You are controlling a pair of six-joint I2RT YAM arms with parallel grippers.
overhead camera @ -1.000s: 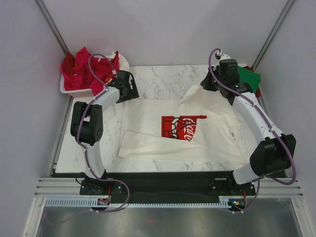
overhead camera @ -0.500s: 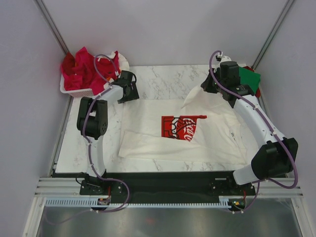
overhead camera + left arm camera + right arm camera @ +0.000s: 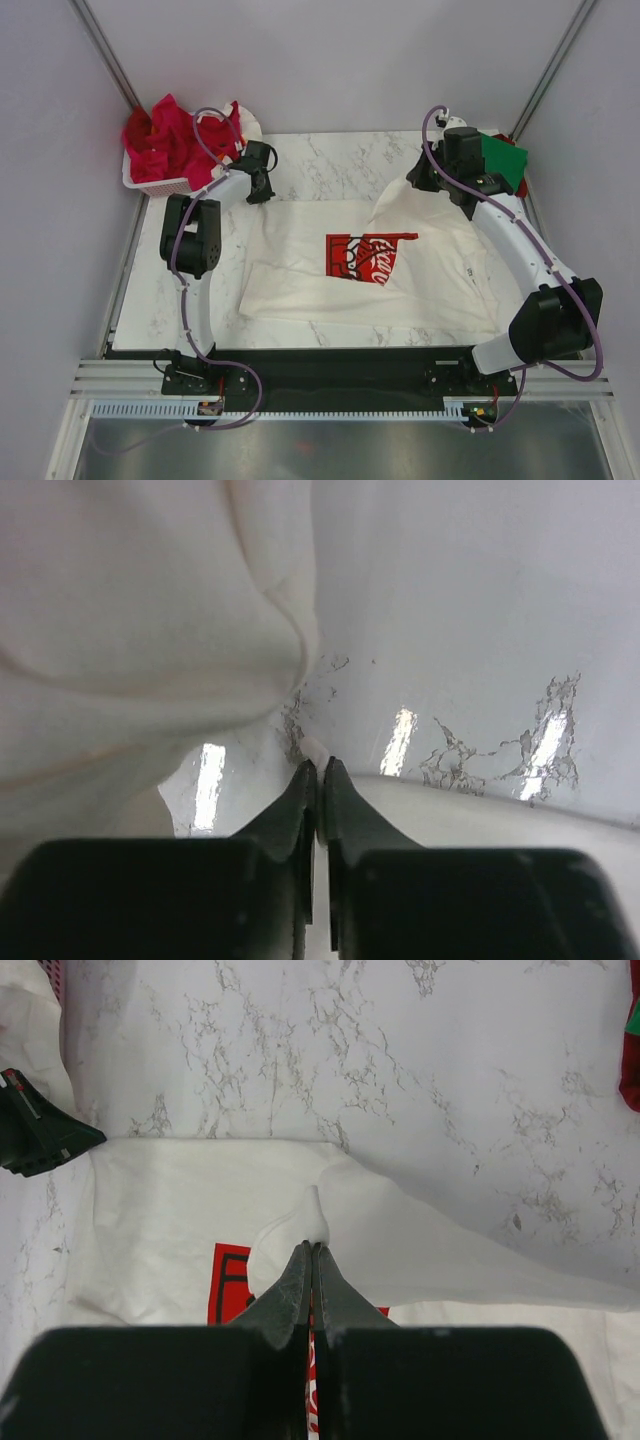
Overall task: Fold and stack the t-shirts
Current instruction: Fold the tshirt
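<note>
Centrally, the white t-shirt (image 3: pixel 440 290) with its red print lies spread on the marble table (image 3: pixel 330 160). At upper right the right gripper (image 3: pixel 312 1248) is clamped on a raised fold of it. At upper left the left gripper (image 3: pixel 318 766) pinches a small nub of its edge. The red t-shirts (image 3: pixel 170 140) fill the basket (image 3: pixel 150 186), and the green t-shirt (image 3: pixel 505 160) sits far right.

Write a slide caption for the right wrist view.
Right jaws shut on a raised peak of the white t-shirt, its red print below, on the marble table.

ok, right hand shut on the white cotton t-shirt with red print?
Yes, the right hand pinches a raised tuft of the white cotton t-shirt.
</note>
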